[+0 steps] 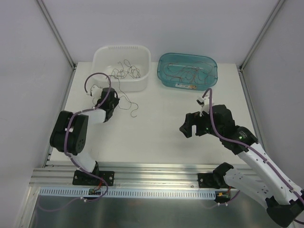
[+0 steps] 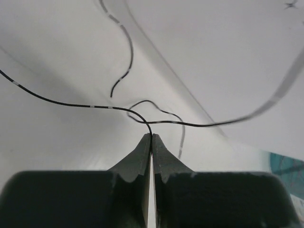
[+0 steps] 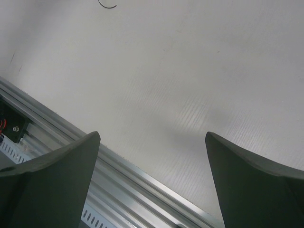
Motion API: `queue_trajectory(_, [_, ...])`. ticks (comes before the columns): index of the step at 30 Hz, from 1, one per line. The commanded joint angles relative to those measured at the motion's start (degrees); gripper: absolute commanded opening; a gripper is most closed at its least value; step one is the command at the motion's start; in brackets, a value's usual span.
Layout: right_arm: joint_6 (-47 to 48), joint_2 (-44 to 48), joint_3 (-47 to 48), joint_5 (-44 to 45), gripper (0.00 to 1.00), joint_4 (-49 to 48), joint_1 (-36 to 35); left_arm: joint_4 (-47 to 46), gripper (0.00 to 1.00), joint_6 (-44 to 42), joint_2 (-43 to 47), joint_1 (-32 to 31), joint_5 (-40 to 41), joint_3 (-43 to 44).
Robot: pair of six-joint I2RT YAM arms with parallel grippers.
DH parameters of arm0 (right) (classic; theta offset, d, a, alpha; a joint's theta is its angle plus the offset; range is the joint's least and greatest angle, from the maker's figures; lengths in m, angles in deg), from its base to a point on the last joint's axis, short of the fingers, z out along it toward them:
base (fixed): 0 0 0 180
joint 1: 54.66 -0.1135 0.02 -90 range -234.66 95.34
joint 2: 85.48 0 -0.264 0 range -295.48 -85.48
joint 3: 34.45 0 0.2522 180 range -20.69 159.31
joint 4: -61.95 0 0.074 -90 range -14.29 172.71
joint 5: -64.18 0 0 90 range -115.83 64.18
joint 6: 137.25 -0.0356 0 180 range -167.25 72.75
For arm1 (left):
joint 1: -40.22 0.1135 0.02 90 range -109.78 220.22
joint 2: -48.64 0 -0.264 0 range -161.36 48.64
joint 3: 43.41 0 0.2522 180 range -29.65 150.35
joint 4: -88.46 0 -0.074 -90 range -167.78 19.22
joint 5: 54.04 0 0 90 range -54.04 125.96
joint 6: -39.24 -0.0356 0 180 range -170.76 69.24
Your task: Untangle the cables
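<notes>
Landmark: the white rectangular plastic tub (image 1: 142, 85) at the far side of the white surface (image 1: 161, 142); every place below is told from it.
Right pincer: the black two-fingered right pincer (image 1: 195, 128) hangs well nearer than the tub and off to its right, fingers spread wide with nothing between them.
Left pincer: the black left pincer (image 1: 112, 98) sits just in front of the tub's near left corner, pressed together on a hair-thin black wire (image 2: 90, 105).
Cables: the cables (image 1: 124, 71), a tangle of thin curly strands, lie inside the tub; one strand spills over its near wall and curls just in front of it.
Teal tub: a translucent teal plastic tub (image 1: 164, 80) stands just right of the white tub, with reddish wires in it.
Step in hand: by my reading, the pick; one strand is pinched and the pull is just begun.
Next move: draw that strand slowly away from the tub, watching that it slips free and does not drag the whole tangle.
Left wrist view alone: the wire running into the seam of the fingertips, its pale bands, and a second strand crossing just beyond.
Right wrist view alone: bare surface between the fingers and a grooved aluminium rail (image 3: 118, 175).
Top view alone: the tangle itself and how each arm stands to the tub.
</notes>
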Motion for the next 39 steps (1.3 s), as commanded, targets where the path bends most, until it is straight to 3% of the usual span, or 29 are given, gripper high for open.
queue_trajectory(1, [-0.6,2.1,0.2,0.4,0.98,-0.4,-0.2,3.8,0.00,-6.3,10.5,-1.6,3.3,0.0])
queue_trajectory(6, [-1.2,3.6,-0.2,0.0,0.98,-0.5,-0.2,12.4,0.00,-12.5,21.2,-2.3,3.9,4.1])
queue_trajectory(10, [-1.2,4.5,-0.4,0.0,0.98,-0.4,-0.2,16.2,0.00,-18.9,24.0,-2.3,3.2,14.0])
queue_trajectory(12, [-1.3,4.7,-0.4,0.1,0.98,-0.2,-0.2,18.0,0.00,-23.4,22.0,-2.3,1.2,19.3])
queue_trajectory(18, [-0.8,5.3,-0.4,1.3,0.98,0.9,-0.3,23.3,0.00,-33.1,9.6,-2.3,-5.1,48.1])
queue_trajectory(24, [-0.1,4.8,-0.3,3.1,0.98,2.4,-0.2,25.8,0.00,-40.8,-3.9,-2.0,-6.6,68.0])
queue_trajectory(30, [0.0,4.1,-0.1,3.0,0.98,2.6,-0.2,28.0,0.00,-42.4,-18.1,-0.5,-11.1,77.5])
queue_trajectory(32, [0.0,3.9,0.1,3.1,0.98,2.9,-0.2,28.1,0.09,-42.4,-21.1,0.3,-13.6,78.3])
queue_trajectory(35, [0.0,4.0,0.3,3.1,0.98,3.4,-0.3,28.1,0.37,-43.9,-21.0,0.5,-14.9,77.8])
queue_trajectory(39, [0.0,4.1,0.2,3.1,0.98,3.3,-0.3,28.1,0.41,-43.9,-15.0,0.5,-17.0,70.6])
